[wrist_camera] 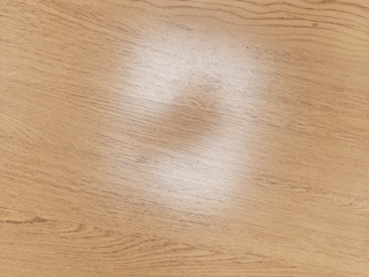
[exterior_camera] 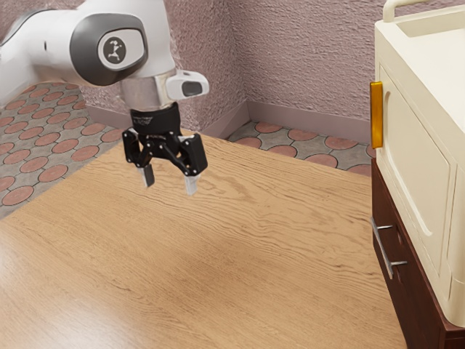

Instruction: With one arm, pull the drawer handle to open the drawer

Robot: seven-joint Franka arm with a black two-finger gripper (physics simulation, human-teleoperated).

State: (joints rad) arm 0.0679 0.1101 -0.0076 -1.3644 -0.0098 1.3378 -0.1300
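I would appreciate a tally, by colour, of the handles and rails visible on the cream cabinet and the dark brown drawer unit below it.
Silver bar handle: 1
Yellow handle: 1
Cream top rail: 1
Total: 3

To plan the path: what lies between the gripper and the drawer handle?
Bare wooden tabletop lies between the gripper and the drawer handle, in the exterior view.
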